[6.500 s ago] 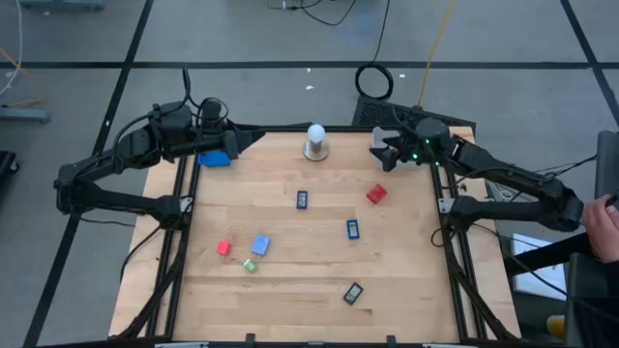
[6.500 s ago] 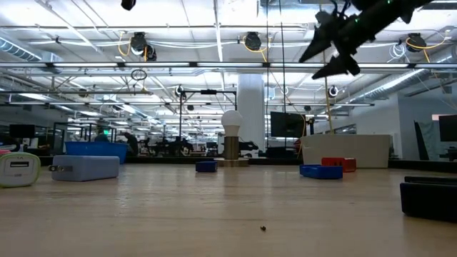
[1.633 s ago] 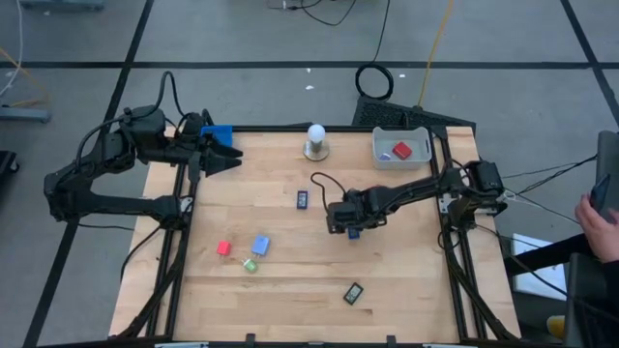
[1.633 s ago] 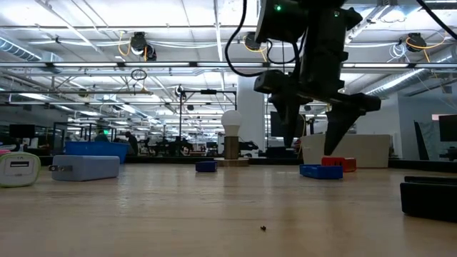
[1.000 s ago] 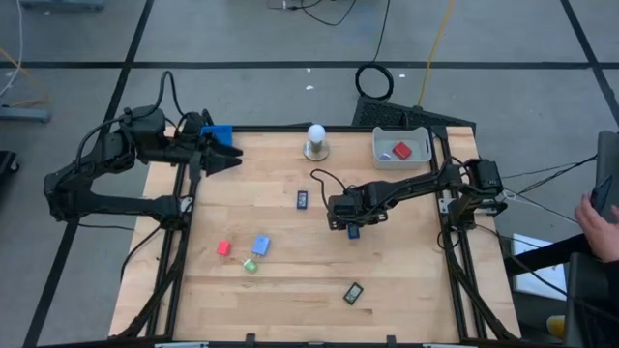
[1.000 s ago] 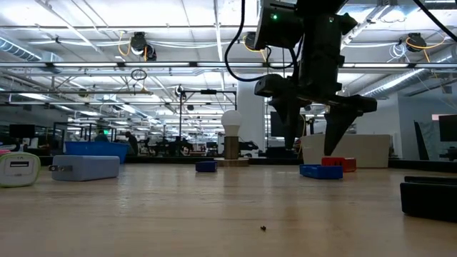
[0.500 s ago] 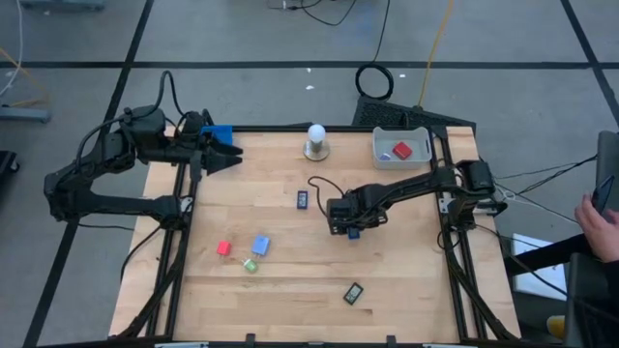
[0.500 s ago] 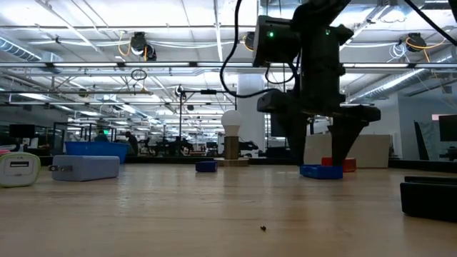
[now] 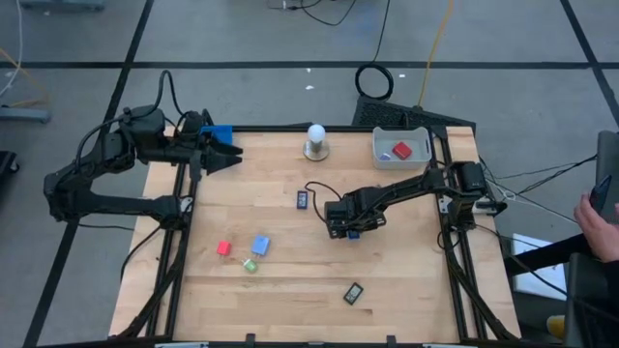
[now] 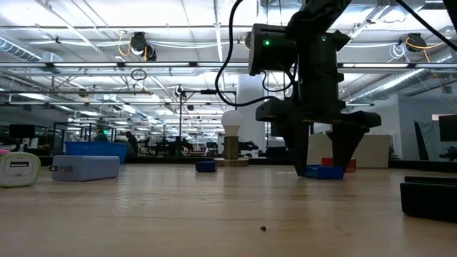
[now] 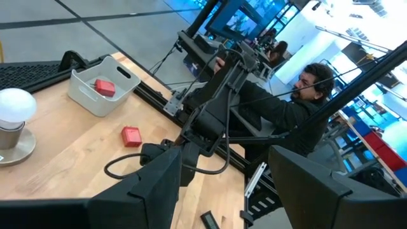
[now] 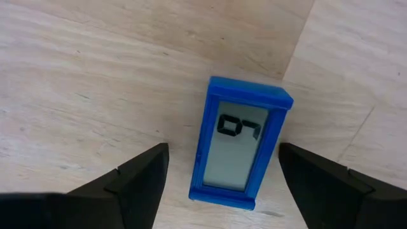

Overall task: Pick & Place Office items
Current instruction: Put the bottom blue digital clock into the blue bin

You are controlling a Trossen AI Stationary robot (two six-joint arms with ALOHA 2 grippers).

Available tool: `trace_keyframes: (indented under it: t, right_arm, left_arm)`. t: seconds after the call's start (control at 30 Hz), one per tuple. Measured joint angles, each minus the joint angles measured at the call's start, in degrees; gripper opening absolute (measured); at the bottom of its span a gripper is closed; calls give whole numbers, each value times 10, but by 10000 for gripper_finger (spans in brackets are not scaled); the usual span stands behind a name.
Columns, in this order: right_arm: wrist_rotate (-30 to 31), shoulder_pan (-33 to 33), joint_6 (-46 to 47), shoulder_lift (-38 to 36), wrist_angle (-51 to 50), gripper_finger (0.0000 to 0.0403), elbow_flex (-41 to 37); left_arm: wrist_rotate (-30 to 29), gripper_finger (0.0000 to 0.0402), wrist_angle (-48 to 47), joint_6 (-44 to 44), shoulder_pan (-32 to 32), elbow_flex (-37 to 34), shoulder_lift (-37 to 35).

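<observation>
Wooden table (image 9: 290, 290): wide bare stretch along its near edge and centre. Left gripper (image 9: 232, 157) waits at the far left corner beside a blue tray (image 9: 217, 132), fingers apart, empty. Right gripper (image 9: 350, 230) is down at mid-table, fingers (image 12: 137, 181) spread either side of a blue display piece (image 12: 241, 151), not clamped. Grey tray (image 9: 400, 148), far right corner, holds 1 red block (image 9: 402, 150). Bulb on base (image 9: 315, 140) at far edge. Nearby: second display piece (image 9: 303, 199); light-blue block (image 9: 260, 246), red block (image 9: 223, 248), green bit (image 9: 250, 265) clustered left; dark piece (image 9: 353, 292) near front.
</observation>
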Motion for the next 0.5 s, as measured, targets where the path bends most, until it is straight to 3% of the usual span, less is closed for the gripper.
trace_keyframes:
  t: [0.23, 0.5]
  right_arm:
    - [4, 0, -4, 1, -3, 263, -1]
    - [5, 0, -13, 1, -12, 188, -2]
  left_arm:
    - [0, 237, 0, 0, 0, 0, 0]
    - [0, 237, 0, 0, 0, 0, 0]
